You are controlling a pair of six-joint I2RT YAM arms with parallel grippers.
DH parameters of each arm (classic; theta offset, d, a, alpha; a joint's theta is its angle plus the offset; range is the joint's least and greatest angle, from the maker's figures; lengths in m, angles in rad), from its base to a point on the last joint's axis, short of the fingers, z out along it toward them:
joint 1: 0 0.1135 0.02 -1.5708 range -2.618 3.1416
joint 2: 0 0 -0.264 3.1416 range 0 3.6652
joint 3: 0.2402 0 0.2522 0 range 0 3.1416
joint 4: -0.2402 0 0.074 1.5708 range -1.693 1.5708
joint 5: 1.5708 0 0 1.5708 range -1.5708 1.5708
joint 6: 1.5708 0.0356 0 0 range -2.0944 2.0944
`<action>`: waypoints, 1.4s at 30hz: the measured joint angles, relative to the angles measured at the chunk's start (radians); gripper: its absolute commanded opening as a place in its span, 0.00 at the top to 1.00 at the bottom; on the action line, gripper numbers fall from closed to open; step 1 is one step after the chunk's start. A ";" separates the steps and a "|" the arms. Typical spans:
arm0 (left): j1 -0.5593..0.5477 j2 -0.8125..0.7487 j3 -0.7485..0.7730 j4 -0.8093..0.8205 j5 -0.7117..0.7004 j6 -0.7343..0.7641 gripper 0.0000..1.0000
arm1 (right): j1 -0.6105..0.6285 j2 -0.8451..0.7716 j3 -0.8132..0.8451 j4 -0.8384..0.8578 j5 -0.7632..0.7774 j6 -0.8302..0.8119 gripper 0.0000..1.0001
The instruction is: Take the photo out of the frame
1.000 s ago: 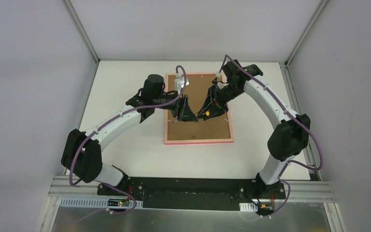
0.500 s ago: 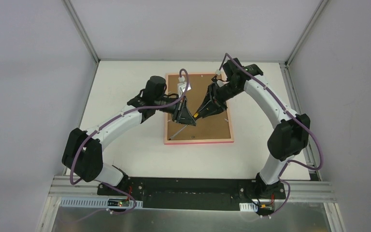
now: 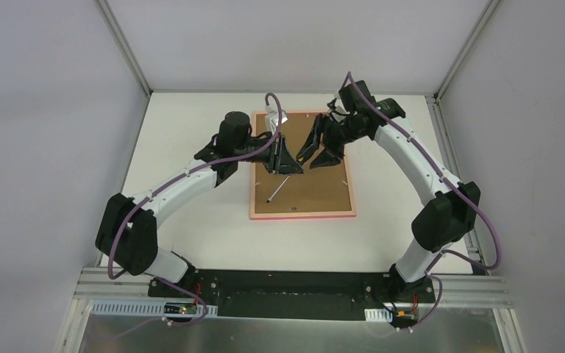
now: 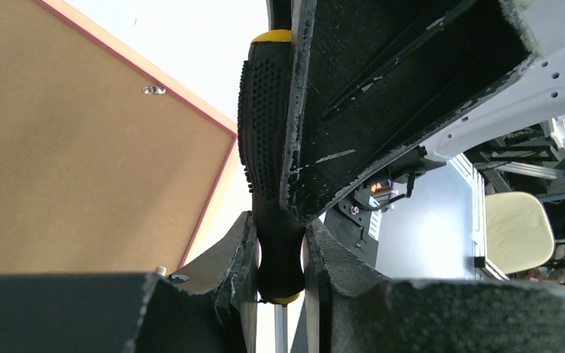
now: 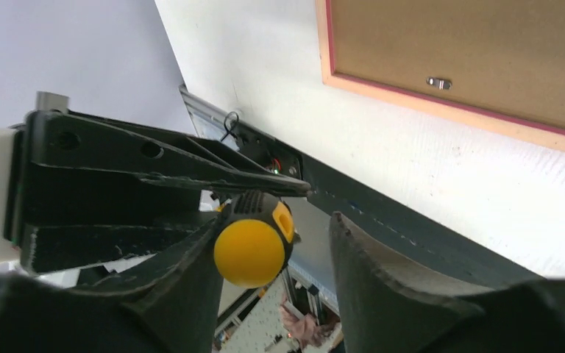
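Left end effector (image 3: 283, 163) is now clamping the screwdriver (image 4: 268, 140), right end effector (image 3: 315, 158) closing on its handle end, so I'm calling handover still under way. Pink frame (image 3: 301, 215) is lying back-up on table (image 3: 191, 213), photo prob still inside.

We're looking into a robotics lab cell here: plain white walls (image 3: 44, 110), aluminium struts (image 3: 123, 48), white table (image 3: 191, 213), cabled base rail (image 3: 294, 294)

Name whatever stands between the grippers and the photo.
The frame lies face down, so its brown back board, pinned by small metal tabs at the edge, covers the photo. The left gripper holds a screwdriver above it.
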 measured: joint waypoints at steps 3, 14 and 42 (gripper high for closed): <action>-0.001 0.010 0.000 0.021 -0.004 -0.022 1.00 | 0.006 -0.005 0.001 0.038 0.030 0.034 0.45; -0.014 0.014 0.000 0.049 -0.005 -0.044 0.99 | 0.020 -0.005 0.001 0.125 0.112 0.105 1.00; 0.176 0.038 -0.060 -0.589 -0.745 -0.212 0.47 | 0.045 0.004 0.017 -0.052 1.262 0.221 1.00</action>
